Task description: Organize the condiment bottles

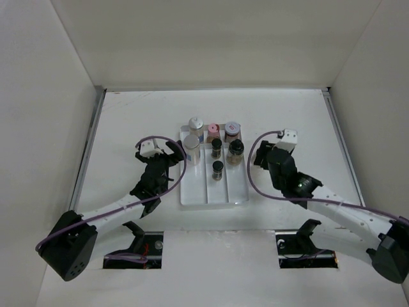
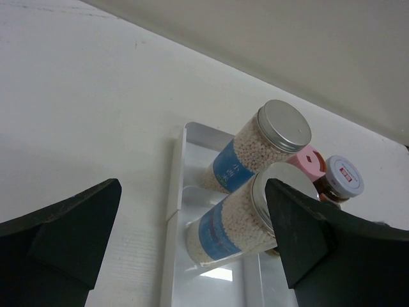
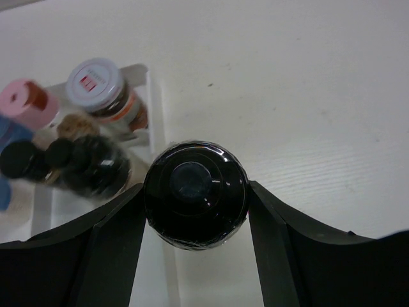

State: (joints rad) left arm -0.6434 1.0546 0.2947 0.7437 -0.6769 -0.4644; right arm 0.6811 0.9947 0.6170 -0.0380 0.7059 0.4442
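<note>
My right gripper (image 3: 195, 192) is shut on a black-capped bottle (image 3: 195, 179), seen from above, held just right of the white tray's (image 3: 153, 96) right wall. In the top view this gripper (image 1: 263, 158) hides that bottle. My left gripper (image 2: 192, 187) is open beside the tray's left wall (image 2: 172, 192). A silver-capped bottle of white beads (image 2: 233, 220) stands in the left compartment between its fingers, the right finger (image 2: 313, 236) overlapping its cap. A second such bottle (image 2: 255, 150) stands behind. The top view shows several bottles at the tray's far end (image 1: 217, 137).
A pink-capped bottle (image 2: 308, 160) and a white-capped brown jar (image 2: 342, 180) stand at the tray's far end. Black-capped bottles (image 3: 89, 163) cluster in the middle and right compartments. The near end of the tray (image 1: 214, 192) holds nothing. Walls enclose the table.
</note>
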